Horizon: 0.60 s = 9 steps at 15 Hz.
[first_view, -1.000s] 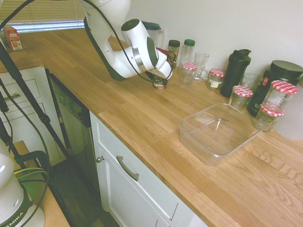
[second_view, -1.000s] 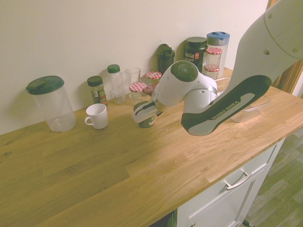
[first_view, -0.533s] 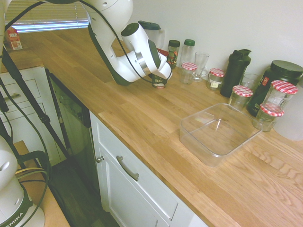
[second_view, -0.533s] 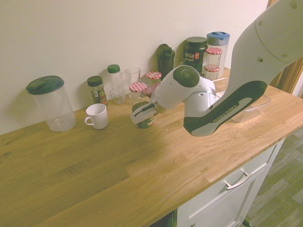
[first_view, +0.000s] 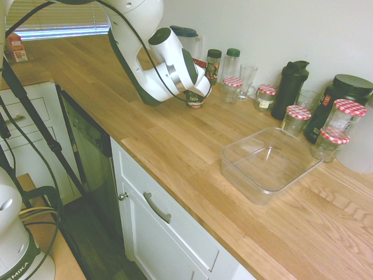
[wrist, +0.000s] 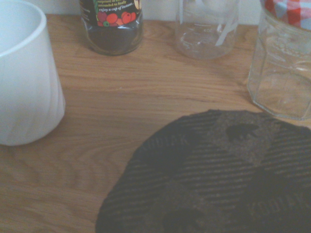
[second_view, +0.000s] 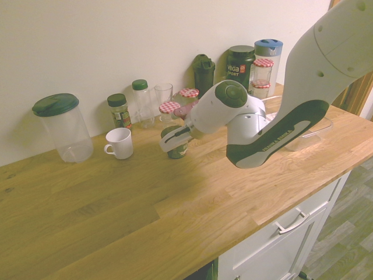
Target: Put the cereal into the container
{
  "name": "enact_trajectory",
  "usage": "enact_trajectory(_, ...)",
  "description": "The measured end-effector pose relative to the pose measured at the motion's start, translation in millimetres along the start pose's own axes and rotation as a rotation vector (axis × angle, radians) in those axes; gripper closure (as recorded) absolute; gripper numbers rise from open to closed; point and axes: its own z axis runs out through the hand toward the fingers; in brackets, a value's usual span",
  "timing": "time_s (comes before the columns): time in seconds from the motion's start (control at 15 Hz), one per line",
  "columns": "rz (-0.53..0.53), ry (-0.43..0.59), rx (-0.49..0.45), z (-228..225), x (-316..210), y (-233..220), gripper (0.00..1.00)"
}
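Note:
The cereal [first_view: 195,101] is a small dark cup with white lettering, standing upright on the wooden counter in front of the row of jars. My gripper [first_view: 196,95] comes down over it from above, fingers pressed against its sides, shut on the cup [second_view: 177,150]. In the wrist view its dark striped lid [wrist: 214,179] fills the lower right. The container [first_view: 245,182], a clear shallow plastic tub, sits empty to the right near the counter's front edge, well apart from the cup. From the other side the arm covers most of the container [second_view: 319,132].
A white mug [second_view: 119,143] stands just beside the cup. Behind it are a spice jar [first_view: 213,65], a green-capped bottle [first_view: 231,63], a drinking glass [first_view: 247,79] and checkered-lid jars [first_view: 232,88]. Dark shakers and more jars [first_view: 344,119] crowd behind the tub.
The fingers have drawn in from wide open onto the cup's sides. Arm and cup have barely shifted.

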Motion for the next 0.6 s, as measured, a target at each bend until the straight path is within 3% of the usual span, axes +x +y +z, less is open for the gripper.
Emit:
enact_trajectory(0.33,0.002,0.031,0.021,-22,13,-13,1.0)
enact_trajectory(0.6,0.052,0.115,-0.001,-72,55,-13,1.0)
